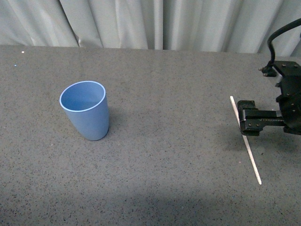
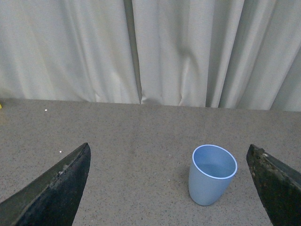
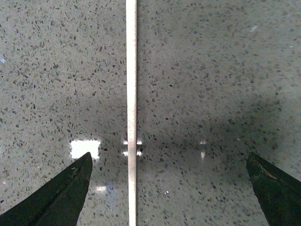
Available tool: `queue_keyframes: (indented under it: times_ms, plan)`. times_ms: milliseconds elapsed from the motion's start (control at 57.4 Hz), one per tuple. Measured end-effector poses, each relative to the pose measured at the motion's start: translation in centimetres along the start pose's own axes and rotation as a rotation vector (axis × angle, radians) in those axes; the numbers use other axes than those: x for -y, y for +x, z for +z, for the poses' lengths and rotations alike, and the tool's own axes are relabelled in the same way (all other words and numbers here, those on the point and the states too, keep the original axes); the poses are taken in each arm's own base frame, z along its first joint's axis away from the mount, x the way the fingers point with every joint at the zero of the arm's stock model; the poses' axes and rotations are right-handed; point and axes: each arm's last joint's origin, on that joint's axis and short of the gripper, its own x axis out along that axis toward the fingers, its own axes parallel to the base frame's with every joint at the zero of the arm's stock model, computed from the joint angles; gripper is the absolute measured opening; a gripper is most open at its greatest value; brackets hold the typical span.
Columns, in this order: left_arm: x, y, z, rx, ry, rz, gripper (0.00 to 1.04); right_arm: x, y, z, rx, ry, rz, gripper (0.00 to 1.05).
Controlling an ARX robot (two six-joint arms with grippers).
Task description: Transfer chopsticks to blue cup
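The blue cup [image 1: 84,113] stands upright and empty on the left of the grey table. A single cream-white chopstick [image 1: 254,165] lies flat on the right of the table, pointing away from me. My right gripper [image 1: 245,117] is open and hovers over the stick's middle. In the right wrist view the chopstick [image 3: 131,94] runs between the open fingers, closer to one finger [image 3: 61,197], with the gripper [image 3: 169,160] just above the tabletop. My left gripper [image 2: 168,160] is open and empty, out of the front view. Its wrist view shows the cup [image 2: 211,181] ahead, near one finger [image 2: 277,188].
The speckled grey table [image 1: 169,155] ends at its far edge below a pale pleated curtain [image 1: 155,21]. A black cable [image 1: 275,37] loops above the right arm. Bare tabletop lies between the cup and the chopstick.
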Motion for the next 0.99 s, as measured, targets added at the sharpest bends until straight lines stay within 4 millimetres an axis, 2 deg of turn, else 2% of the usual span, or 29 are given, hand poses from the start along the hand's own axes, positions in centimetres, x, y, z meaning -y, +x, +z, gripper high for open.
queue_keyframes:
  times_ms: [244,435,522,766,836,993]
  plan:
    - [0.0,0.0,0.0,0.000,0.000,0.000,0.98,-1.3,2.2,1.5,-0.033,0.004,0.013,0.94]
    - [0.0,0.0,0.0,0.000,0.000,0.000,0.98,-2.1,2.9,2.0,-0.053,-0.002,0.013,0.66]
    - [0.0,0.0,0.0,0.000,0.000,0.000,0.98,-2.3,3.2,2.1,-0.073,-0.007,0.001,0.50]
    - [0.0,0.0,0.0,0.000,0.000,0.000,0.98,-2.3,3.6,2.1,-0.110,0.004,-0.014,0.16]
    - [0.0,0.0,0.0,0.000,0.000,0.000,0.98,-2.2,3.6,2.2,-0.106,0.009,-0.014,0.03]
    - [0.0,0.0,0.0,0.000,0.000,0.000,0.98,-2.1,3.0,2.2,-0.029,0.006,-0.023,0.01]
